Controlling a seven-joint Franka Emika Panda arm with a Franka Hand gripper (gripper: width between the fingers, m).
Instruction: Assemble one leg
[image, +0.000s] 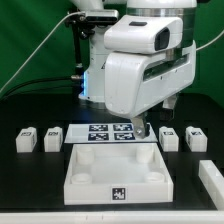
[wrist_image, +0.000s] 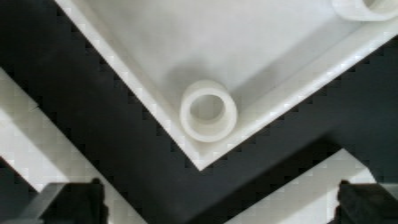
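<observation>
In the exterior view you see the gripper (image: 145, 127) hanging above the panel (image: 80, 180), at its near corner on the exterior view's right. A fingertip shows below the arm's bulk there. The nearest leg (image: 169, 137) lies just beyond that corner, untouched. The other legs (image: 52, 135) lie along the panel's far side. In the wrist view you see the fingers (wrist_image: 71, 203) wide apart, holding nothing, and the panel's corner socket (wrist_image: 208, 110) lies ahead of them.
</observation>
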